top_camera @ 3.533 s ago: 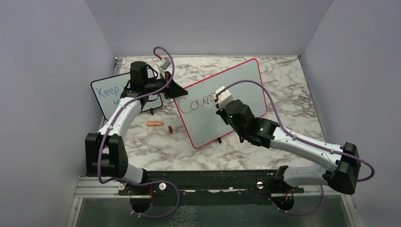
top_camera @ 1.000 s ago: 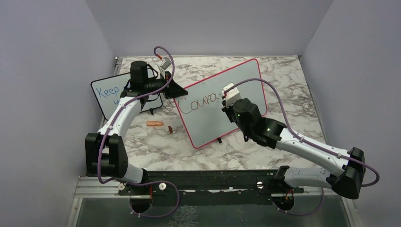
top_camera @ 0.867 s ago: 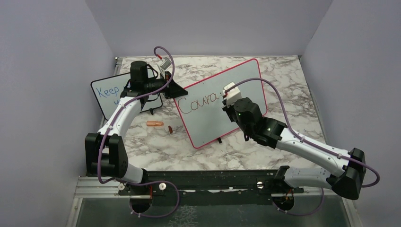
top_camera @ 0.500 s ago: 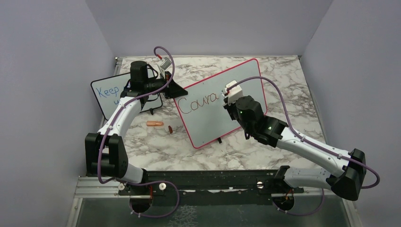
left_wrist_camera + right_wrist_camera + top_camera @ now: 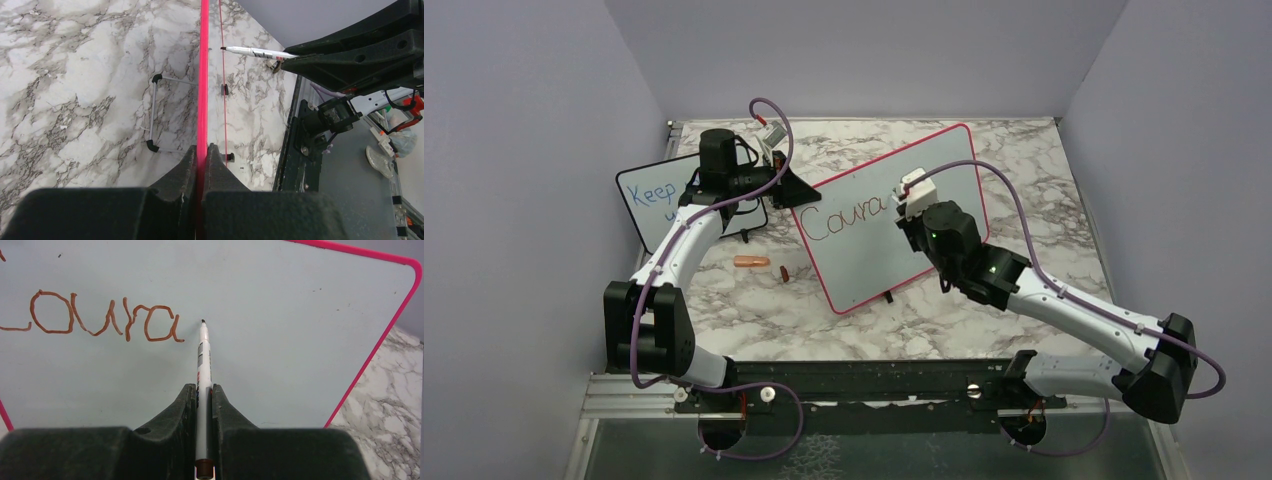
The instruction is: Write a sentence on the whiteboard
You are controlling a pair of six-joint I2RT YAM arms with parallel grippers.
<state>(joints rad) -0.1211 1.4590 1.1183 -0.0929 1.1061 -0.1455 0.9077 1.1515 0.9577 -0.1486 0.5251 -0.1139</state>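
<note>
Whiteboard (image 5: 864, 262) pinched in left claw (image 5: 202, 150), marker (image 5: 202, 356) clamped in right claw (image 5: 203, 390) seemingly touching it

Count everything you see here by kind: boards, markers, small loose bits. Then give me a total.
Boards: 2, red-framed board and black-framed board
Markers: 1, the held marker
Loose pieces: 2, orange piece and dark red piece
Total: 5

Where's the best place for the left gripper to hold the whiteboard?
On the whiteboard, take the thin pink left edge, edge-on from the left, where the left gripper clamps now. The propped panel is slim enough for the jaws, and the writing face is left free.
</note>
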